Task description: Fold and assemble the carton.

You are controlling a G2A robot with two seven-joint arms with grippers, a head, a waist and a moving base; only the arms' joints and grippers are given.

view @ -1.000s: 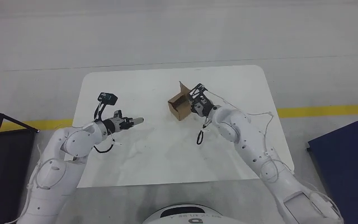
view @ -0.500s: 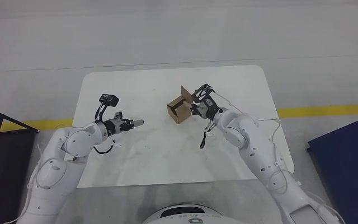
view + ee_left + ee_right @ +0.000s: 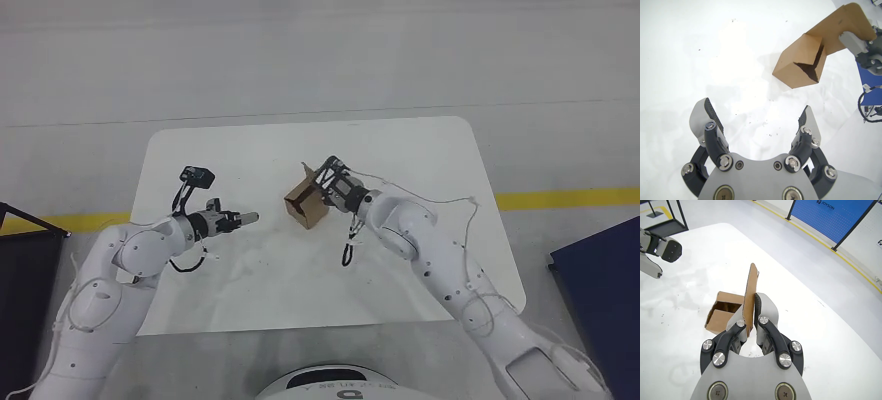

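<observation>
Two claws hang over the white surface [image 3: 420, 260]. Nearest, on the left, the left claw [image 3: 756, 106] is spread apart with nothing in it and points right toward the brown carton [image 3: 302, 203] near the middle. The carton is tilted, and its folded end flaps leave a dark gap between them. Whether it touches the surface is unclear. Just right of it and slightly farther, the right claw [image 3: 751, 302] is clamped on its raised flap [image 3: 750, 285].
</observation>
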